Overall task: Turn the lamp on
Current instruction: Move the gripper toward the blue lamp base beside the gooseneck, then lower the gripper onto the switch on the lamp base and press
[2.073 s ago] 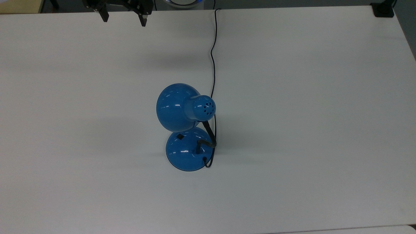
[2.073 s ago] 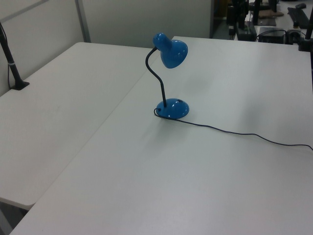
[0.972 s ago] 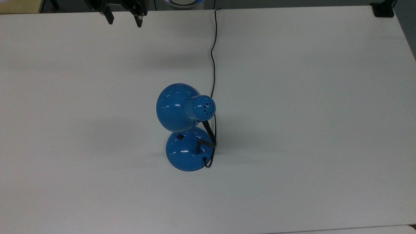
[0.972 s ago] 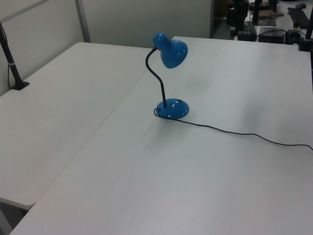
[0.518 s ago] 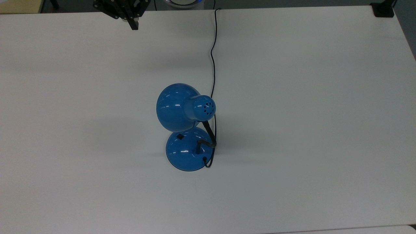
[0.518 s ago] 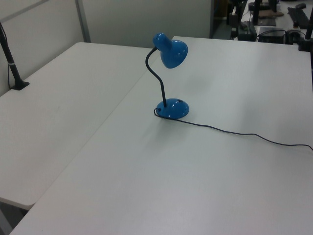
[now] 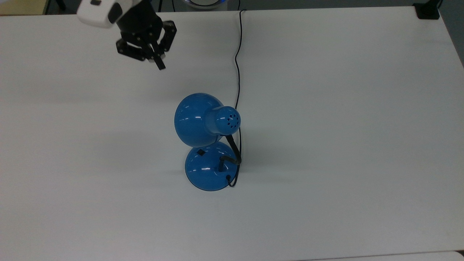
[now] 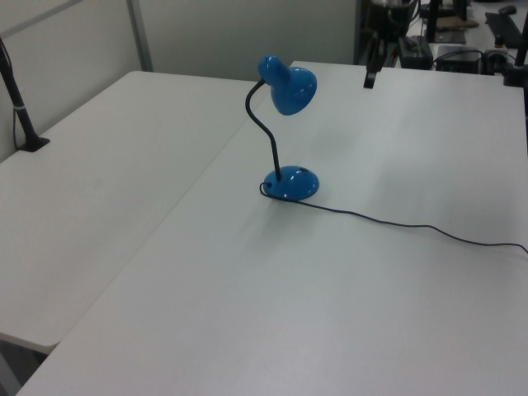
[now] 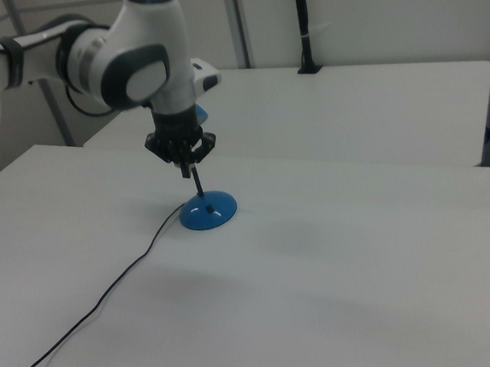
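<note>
The glossy blue lamp stands mid-table, its dome shade over the round base. A small black switch sits on the base, and the bent black neck rises at the top view's right. The thin cord runs to the far edge. My gripper hangs shut and empty above the table, well off the shade toward the top view's upper left. In the left view the gripper is right of the shade. In the right view the gripper hides the shade above the base.
The white table is bare around the lamp. A black clamp sits at the top view's top right corner. A second table with a black post adjoins at the left view's left.
The fingers have closed from open to shut. The gripper has come down from the far table edge toward the lamp, and the arm's wrist now shows in the top view. The lamp has not moved.
</note>
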